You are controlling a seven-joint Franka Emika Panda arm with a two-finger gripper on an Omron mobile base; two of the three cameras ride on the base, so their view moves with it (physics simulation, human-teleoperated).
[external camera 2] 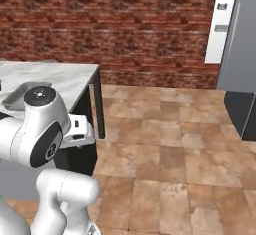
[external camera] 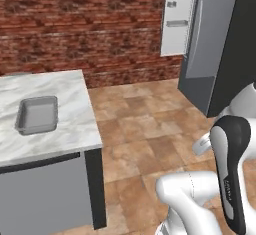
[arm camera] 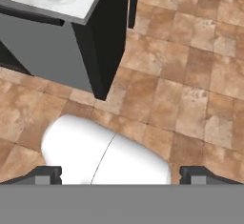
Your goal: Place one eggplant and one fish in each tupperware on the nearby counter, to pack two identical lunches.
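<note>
The counter (external camera: 60,104) served as the reference. One tupperware (external camera: 37,114), a light grey tub, sat on its marble top, set back from the front edge, and appeared empty. No eggplant or fish lay on the counter beside it. The gripper (arm camera: 121,174) hung over the tiled floor (arm camera: 190,75) just off the counter's corner, jaws spread wide with nothing between them. Judged from this, no item had been packed; both lunches remained to be loaded.
</note>
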